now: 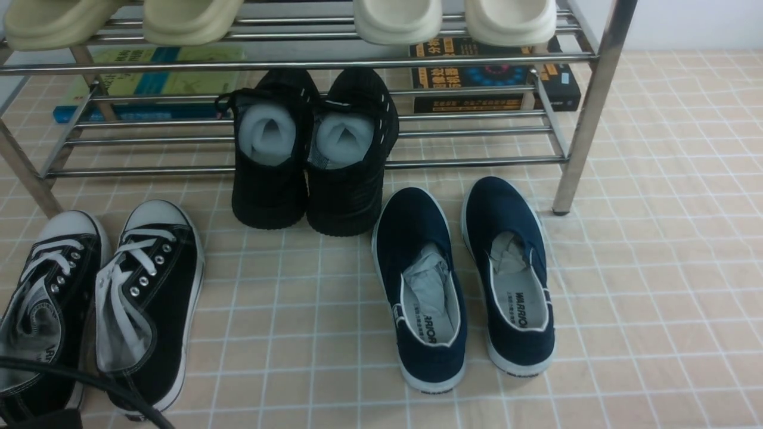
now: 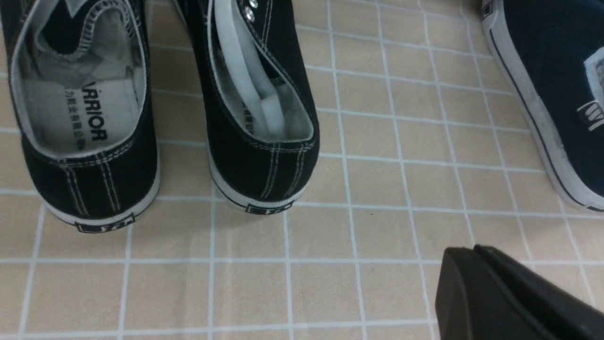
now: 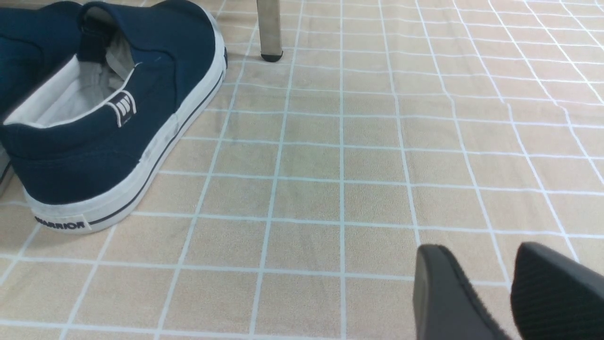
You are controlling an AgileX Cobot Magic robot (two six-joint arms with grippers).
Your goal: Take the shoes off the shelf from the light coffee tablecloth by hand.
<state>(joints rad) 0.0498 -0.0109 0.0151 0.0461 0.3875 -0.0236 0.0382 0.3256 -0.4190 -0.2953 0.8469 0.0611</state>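
Note:
The shoes, black canvas sneakers with white laces and toe caps [image 1: 149, 286], stand side by side on the light coffee tablecloth [image 1: 656, 268] at the near left, in front of the chrome shelf [image 1: 298, 62]. Their heels [image 2: 264, 170] show in the left wrist view. My left gripper [image 2: 474, 249] hovers over the cloth behind those heels and a little toward the middle, shut with nothing in it. In the right wrist view my right gripper [image 3: 476, 250] stands open and empty above bare cloth, beside a navy shoe [image 3: 118, 118].
A pair of all-black mesh shoes [image 1: 310, 155] sits on the shelf's lower tier with its heels overhanging. Navy slip-ons [image 1: 465, 280] lie on the cloth at centre. Cream slippers [image 1: 393, 18] rest on the upper tier. Books [image 1: 495, 77] lie behind the shelf's lower tier. A shelf leg [image 3: 270, 28] stands nearby.

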